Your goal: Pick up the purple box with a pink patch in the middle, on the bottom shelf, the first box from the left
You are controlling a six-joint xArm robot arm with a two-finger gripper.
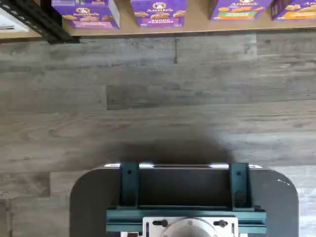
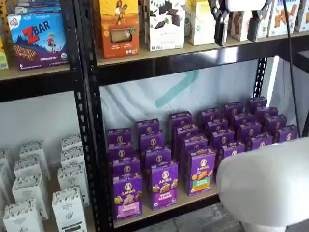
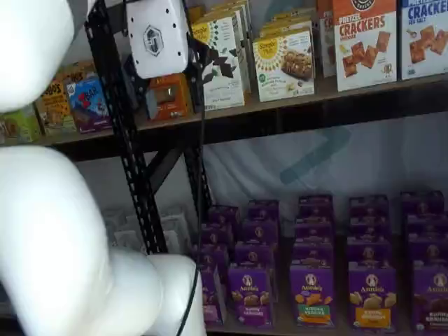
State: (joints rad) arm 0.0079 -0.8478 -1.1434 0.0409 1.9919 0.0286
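The purple box [image 2: 127, 195] with a pink patch stands upright at the front left of the bottom shelf [image 2: 190, 200], first in its column. In a shelf view [image 3: 210, 297] the arm hides most of it. The wrist view shows it [image 1: 86, 12] at the tan board's [image 1: 197, 27] edge, beyond the floor. My gripper [image 2: 236, 30] hangs from the view's top edge, high above the box and level with the upper shelf. A gap shows between its two black fingers [image 2: 220, 24], and it holds nothing. Its white body shows in a shelf view [image 3: 157, 35].
More purple boxes stand beside it: one with a purple-white patch [image 2: 164, 186], one with a green patch [image 2: 202, 171]. A black post [image 2: 89, 121] separates white cartons [image 2: 29, 193] from the purple boxes. The white arm [image 2: 265, 186] blocks the lower right. A dark teal-bracketed mount [image 1: 182, 197] hangs over grey floor [image 1: 158, 98].
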